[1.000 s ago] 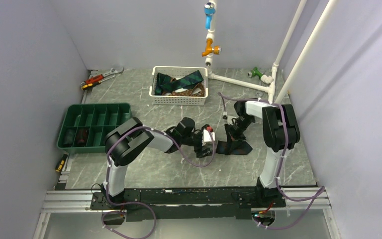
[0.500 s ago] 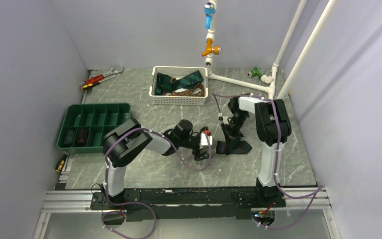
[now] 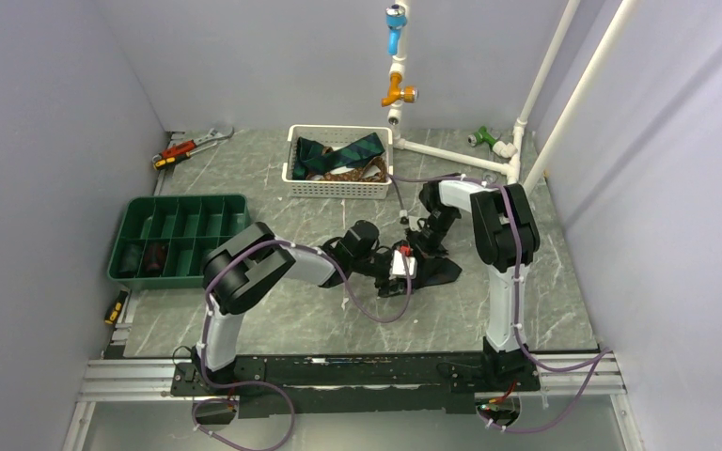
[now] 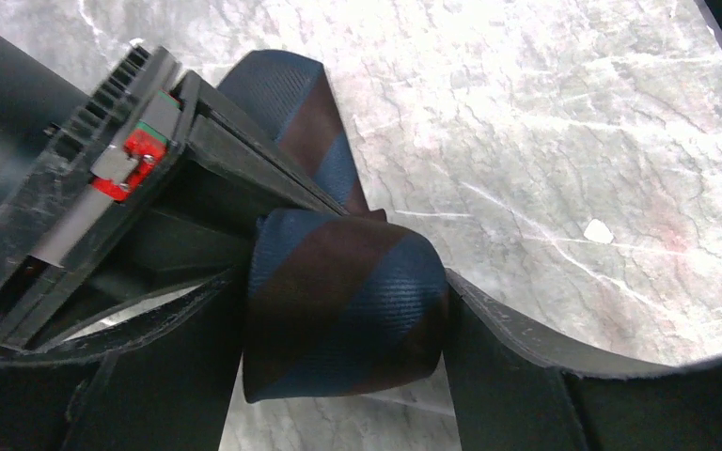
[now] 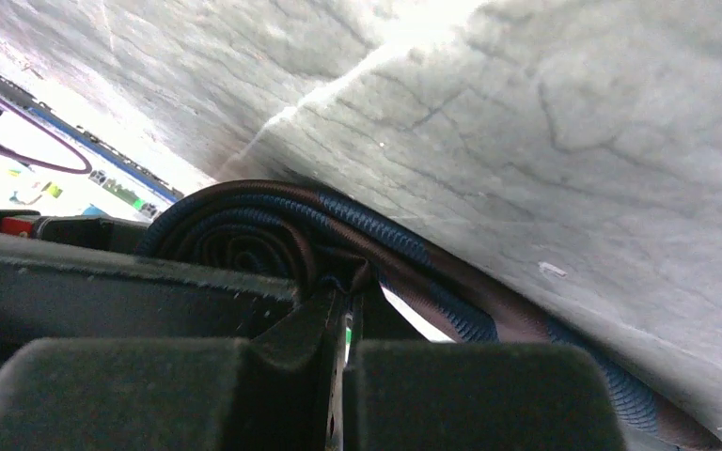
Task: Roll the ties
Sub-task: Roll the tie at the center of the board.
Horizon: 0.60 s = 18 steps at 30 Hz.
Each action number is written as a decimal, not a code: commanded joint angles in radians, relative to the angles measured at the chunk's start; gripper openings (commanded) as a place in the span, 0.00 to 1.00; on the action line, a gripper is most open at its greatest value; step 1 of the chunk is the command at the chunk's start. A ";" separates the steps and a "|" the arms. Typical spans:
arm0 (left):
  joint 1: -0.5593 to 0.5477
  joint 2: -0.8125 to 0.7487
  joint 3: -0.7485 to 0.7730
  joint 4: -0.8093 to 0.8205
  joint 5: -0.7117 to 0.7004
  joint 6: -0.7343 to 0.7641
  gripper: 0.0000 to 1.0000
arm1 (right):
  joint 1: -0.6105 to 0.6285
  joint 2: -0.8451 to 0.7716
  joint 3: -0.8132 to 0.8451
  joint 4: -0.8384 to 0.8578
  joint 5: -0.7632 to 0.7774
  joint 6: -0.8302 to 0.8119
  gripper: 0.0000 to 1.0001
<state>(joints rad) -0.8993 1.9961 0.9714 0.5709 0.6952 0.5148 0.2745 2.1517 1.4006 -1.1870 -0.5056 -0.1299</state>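
Observation:
A navy and brown striped tie (image 3: 440,272) lies mid-table, mostly wound into a roll (image 4: 357,272). In the left wrist view my left gripper (image 4: 343,310) straddles the roll, and both fingers (image 4: 526,376) press its sides. My right gripper (image 5: 343,301) is shut, pinching fabric at the roll's outer edge. The loose tail (image 5: 526,329) trails off along the table. From above, the left gripper (image 3: 402,272) and the right gripper (image 3: 418,249) meet at the roll. More ties (image 3: 343,155) lie heaped in the white basket (image 3: 338,188).
A green compartment tray (image 3: 179,240) stands at the left, holding dark rolled items. A red-handled wrench (image 3: 193,146) lies at the back left. White pipes with valves (image 3: 451,155) run along the back right. A yellow tool (image 3: 113,310) sits by the left edge.
The right gripper has shifted left and the flat tail has shortened into the roll. The left gripper has moved right onto the roll and narrowed its jaws.

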 commanded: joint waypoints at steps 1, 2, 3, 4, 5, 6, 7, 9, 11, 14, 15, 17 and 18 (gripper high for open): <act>-0.012 0.019 0.041 -0.053 0.034 0.019 0.75 | 0.018 0.073 0.008 0.217 -0.023 0.045 0.00; -0.012 0.023 0.044 -0.067 0.034 0.018 0.76 | 0.017 0.074 0.005 0.219 -0.034 0.050 0.00; -0.013 0.026 0.049 -0.089 0.029 0.022 0.75 | 0.018 0.076 0.002 0.218 -0.045 0.053 0.00; -0.017 0.030 0.054 -0.112 0.018 0.021 0.72 | 0.017 0.076 0.000 0.217 -0.062 0.052 0.00; -0.016 0.033 0.053 -0.125 0.003 0.010 0.68 | 0.017 0.073 -0.005 0.216 -0.076 0.051 0.00; -0.016 0.033 0.047 -0.126 -0.019 -0.011 0.60 | 0.017 0.068 -0.008 0.213 -0.090 0.045 0.00; -0.009 0.031 0.033 -0.123 -0.038 -0.033 0.52 | 0.016 0.061 -0.010 0.207 -0.114 0.033 0.00; 0.014 0.018 -0.006 -0.109 -0.041 -0.066 0.40 | 0.007 0.035 -0.017 0.186 -0.159 0.010 0.00; 0.044 0.010 -0.044 -0.094 -0.037 -0.091 0.31 | -0.011 -0.010 -0.027 0.157 -0.219 -0.032 0.07; 0.087 0.006 -0.084 -0.073 0.042 -0.098 0.22 | -0.053 -0.086 -0.035 0.122 -0.299 -0.080 0.19; 0.094 0.004 -0.095 -0.066 0.067 -0.092 0.20 | -0.066 -0.102 -0.035 0.113 -0.323 -0.085 0.22; 0.100 0.005 -0.102 -0.076 0.101 -0.067 0.17 | -0.094 -0.126 -0.033 0.104 -0.390 -0.090 0.27; 0.102 0.008 -0.102 -0.083 0.115 -0.053 0.17 | -0.101 -0.136 -0.035 0.116 -0.400 -0.076 0.29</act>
<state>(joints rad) -0.8185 1.9911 0.9138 0.5938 0.7460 0.4534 0.2146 2.1197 1.3624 -1.1141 -0.7406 -0.1806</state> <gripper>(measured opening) 0.445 0.258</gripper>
